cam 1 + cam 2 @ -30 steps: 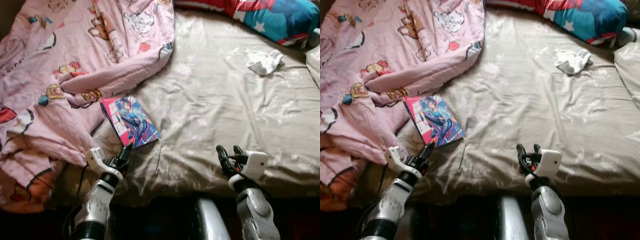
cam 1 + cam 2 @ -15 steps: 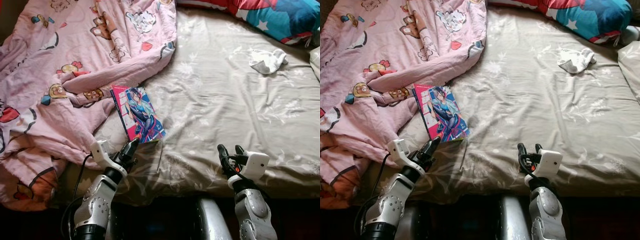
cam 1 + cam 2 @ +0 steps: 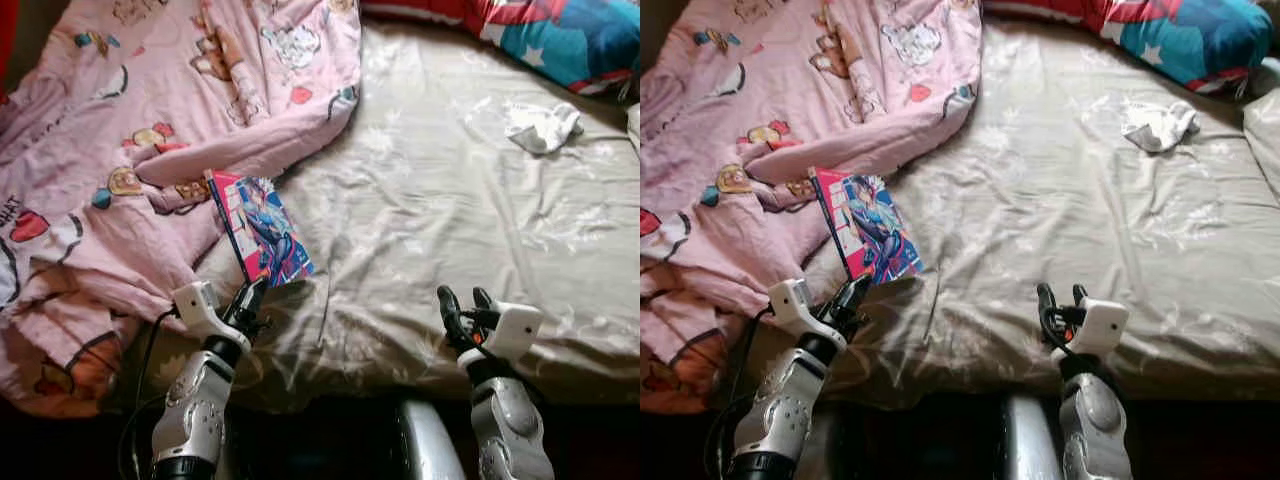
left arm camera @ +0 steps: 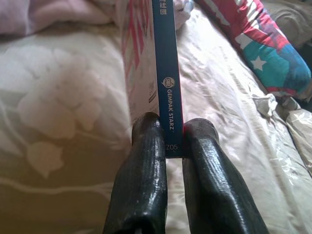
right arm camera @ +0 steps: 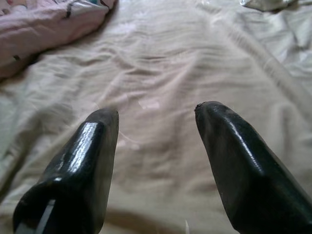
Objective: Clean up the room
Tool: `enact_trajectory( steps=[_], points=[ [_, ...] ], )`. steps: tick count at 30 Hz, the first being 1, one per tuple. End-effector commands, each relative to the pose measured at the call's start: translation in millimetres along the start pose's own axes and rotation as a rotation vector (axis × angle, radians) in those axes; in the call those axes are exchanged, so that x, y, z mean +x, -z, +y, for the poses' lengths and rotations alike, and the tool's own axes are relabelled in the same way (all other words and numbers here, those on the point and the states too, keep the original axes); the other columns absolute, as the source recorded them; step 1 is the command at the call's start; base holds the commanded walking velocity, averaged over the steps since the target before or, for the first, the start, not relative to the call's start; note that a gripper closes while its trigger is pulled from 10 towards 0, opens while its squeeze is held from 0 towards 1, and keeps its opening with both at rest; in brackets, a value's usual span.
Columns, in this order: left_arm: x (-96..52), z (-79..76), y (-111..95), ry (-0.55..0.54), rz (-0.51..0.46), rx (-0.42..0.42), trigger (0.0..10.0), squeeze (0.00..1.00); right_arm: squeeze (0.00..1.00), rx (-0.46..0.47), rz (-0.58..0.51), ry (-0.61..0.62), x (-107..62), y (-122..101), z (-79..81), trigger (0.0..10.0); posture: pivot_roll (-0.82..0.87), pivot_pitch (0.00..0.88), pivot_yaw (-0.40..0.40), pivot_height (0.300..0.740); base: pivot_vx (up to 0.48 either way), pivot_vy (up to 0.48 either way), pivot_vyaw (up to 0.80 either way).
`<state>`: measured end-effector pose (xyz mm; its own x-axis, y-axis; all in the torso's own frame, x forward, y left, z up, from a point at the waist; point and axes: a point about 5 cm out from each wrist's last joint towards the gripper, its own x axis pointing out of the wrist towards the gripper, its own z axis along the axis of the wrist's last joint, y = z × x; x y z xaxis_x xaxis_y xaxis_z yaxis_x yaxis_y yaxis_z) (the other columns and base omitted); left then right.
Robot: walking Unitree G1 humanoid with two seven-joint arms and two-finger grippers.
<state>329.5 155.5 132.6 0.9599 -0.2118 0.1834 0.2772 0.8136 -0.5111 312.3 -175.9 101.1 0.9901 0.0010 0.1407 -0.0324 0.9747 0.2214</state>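
Left claw (image 4: 174,136) clamped on comic book (image 3: 260,228) | right claw (image 5: 156,126) apart over bedsheet (image 3: 480,220)

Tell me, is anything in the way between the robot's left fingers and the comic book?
No, nothing is. The left gripper already has the comic book by its near edge, with the blue spine clamped between the two black fingers.

A comic book (image 3: 262,230) is held tilted in the left gripper, against the edge of the pink cartoon-print blanket (image 3: 150,130) that covers the bed's left side. The left gripper (image 3: 250,297) meets the book's near corner at the bed's front edge. The right gripper (image 3: 462,312) hovers over the front edge, fingers parted. A white cloth (image 3: 543,126) lies near the far right corner, beside a red-and-blue pillow (image 3: 560,35).
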Motion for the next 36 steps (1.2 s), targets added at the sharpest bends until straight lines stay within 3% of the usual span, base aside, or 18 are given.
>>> enact_trajectory(
  steps=[1,14,31,33,34,36],
  points=[
    [-1.6,-3.6,-4.3,0.016,-0.029,0.034,10.0,0.00,0.00,-0.007,0.029,0.012,-7.7,8.5,-3.5,10.0,-0.09,0.305,-0.014,0.647,0.000,0.000,0.00],
    [2.8,-8.7,-2.1,0.016,-0.031,0.048,10.0,0.00,0.00,-0.013,0.023,0.011,-7.4,7.1,-6.7,10.0,-0.09,0.298,-0.017,0.737,0.000,0.000,0.00],
    [-1.6,-3.6,0.5,-0.004,-0.019,0.102,10.0,0.00,0.00,-0.014,0.092,0.065,-11.9,21.9,-17.3,10.0,-0.09,0.310,-0.029,0.740,0.000,0.000,0.00],
    [-2.3,-3.0,3.1,-0.011,-0.016,0.109,10.0,0.00,0.00,-0.039,0.182,0.108,-25.2,42.2,-30.8,10.0,-0.08,0.293,-0.033,0.740,0.000,0.000,0.00],
    [-2.3,-3.0,3.1,-0.011,-0.016,0.109,10.0,0.00,0.00,-0.039,0.182,0.108,-25.2,42.2,-30.8,10.0,-0.08,0.293,-0.033,0.740,0.000,0.000,0.00],
    [-2.3,-2.0,4.1,-0.017,-0.013,0.132,10.0,0.00,0.00,-0.066,0.274,0.166,-43.6,60.4,-47.7,10.0,-0.07,0.274,-0.031,0.740,0.000,0.000,0.00]
  ],
)
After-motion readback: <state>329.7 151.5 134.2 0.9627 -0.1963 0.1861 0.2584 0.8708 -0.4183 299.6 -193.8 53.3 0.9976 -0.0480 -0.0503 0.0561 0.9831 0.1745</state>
